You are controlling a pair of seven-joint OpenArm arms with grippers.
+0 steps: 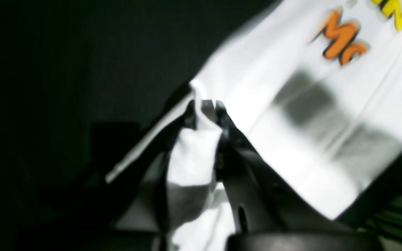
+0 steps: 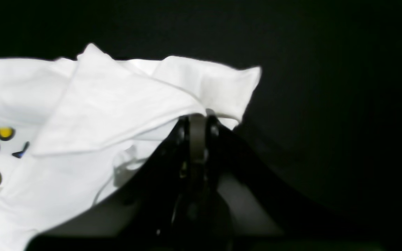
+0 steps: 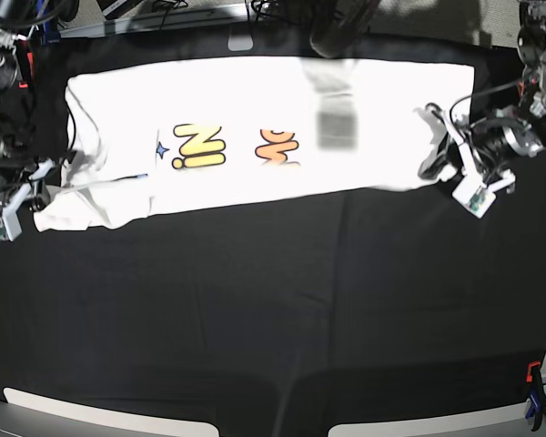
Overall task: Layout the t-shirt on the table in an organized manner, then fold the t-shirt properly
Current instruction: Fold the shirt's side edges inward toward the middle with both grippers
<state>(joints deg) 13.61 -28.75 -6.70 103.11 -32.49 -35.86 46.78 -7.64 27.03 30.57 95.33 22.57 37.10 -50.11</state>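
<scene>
Both claws clamped on t-shirt [image 3: 255, 137] edges; L claw [image 1: 206, 106], R claw [image 2: 197, 118] raised, opposite ends.

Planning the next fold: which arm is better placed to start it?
Neither clearly. The left gripper and the right gripper are each shut on an opposite end of the t-shirt, which is stretched between them, so both should move together.

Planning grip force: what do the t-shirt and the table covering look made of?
T-shirt: soft white knit cloth, likely cotton; it creases and drapes where pinched, and its letters look like glossy print. Table covering: matte black fabric, judging by its shallow wrinkles.
</scene>
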